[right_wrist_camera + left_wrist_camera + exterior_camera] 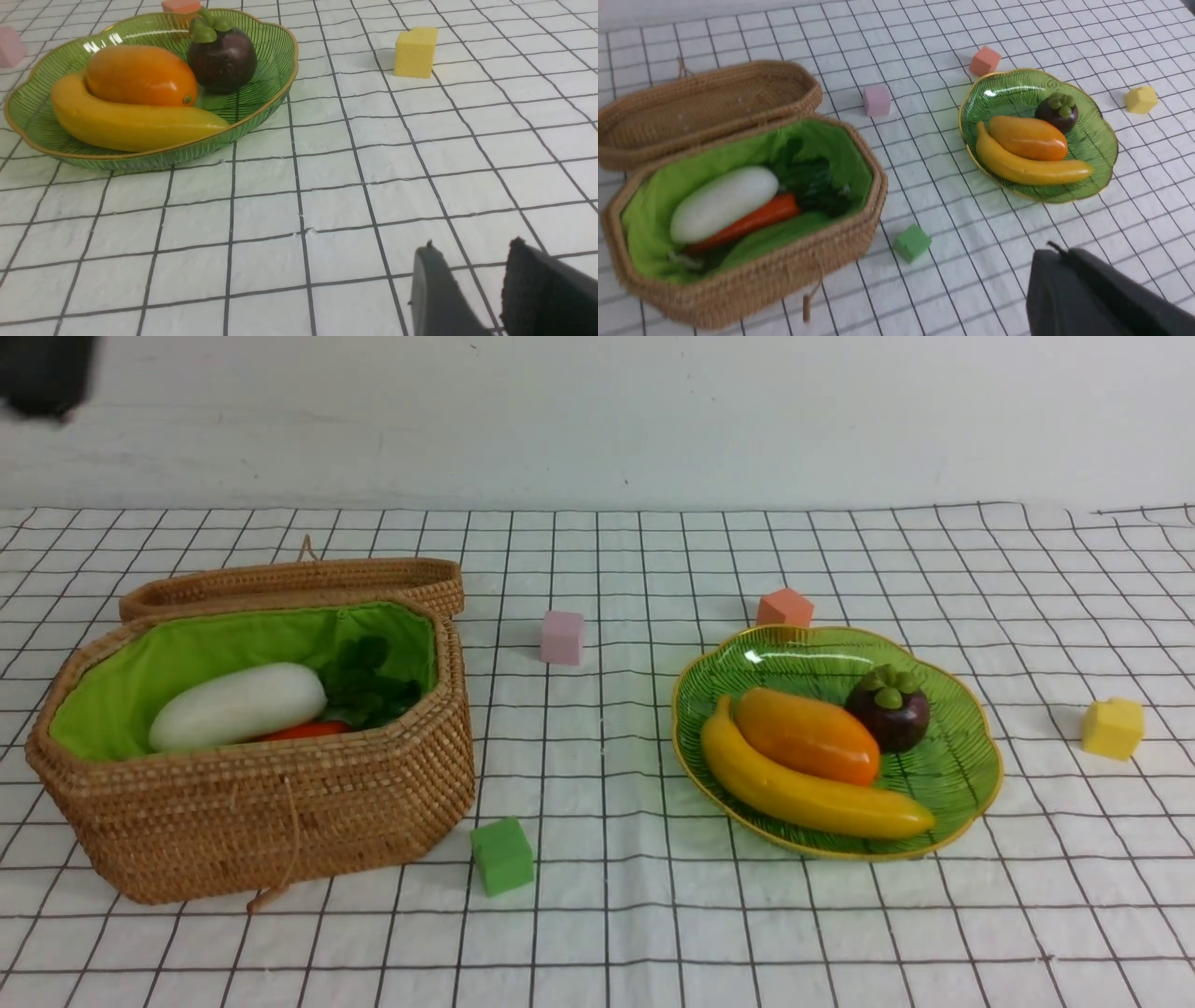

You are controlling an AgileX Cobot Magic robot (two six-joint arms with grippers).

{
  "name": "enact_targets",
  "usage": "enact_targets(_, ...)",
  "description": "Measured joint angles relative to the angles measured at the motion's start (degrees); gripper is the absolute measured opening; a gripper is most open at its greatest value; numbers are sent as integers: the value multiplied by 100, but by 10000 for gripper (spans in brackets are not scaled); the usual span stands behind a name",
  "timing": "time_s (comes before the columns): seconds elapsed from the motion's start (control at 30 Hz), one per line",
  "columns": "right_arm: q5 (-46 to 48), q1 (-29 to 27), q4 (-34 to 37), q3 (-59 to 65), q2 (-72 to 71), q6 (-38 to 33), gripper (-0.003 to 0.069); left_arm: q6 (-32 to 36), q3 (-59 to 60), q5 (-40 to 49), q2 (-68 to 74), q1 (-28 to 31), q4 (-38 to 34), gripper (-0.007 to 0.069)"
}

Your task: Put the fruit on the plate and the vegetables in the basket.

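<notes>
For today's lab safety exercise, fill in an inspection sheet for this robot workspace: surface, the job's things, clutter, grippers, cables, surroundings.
Surface: white cloth with a black grid, lightly wrinkled.
Job's things: banana, mango-like fruit and mangosteen lie on the green plate; white radish, carrot and pale green gourd lie in the basket, lid open.
Clutter: pink cube, orange cube, yellow cube, green cube, all loose on the cloth.
Grippers: left gripper looks shut, empty; right gripper open, empty.
Cables: nothing seen.
Surroundings: plain white wall behind.
</notes>
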Motion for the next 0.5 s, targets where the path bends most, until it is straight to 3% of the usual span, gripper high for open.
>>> enact_targets(0.3,0,0,0,0,0,0,238,-1987,4856,-755,-4893,0,-343,-13)
enact_targets(0.4,0,0,0,0,0,0,238,-2293,5625,-967,-5594,0,-760,-13)
enact_targets(0.5,0,0,0,0,-4,0,238,-2097,5820,-1171,-5638,0,-1208,-13)
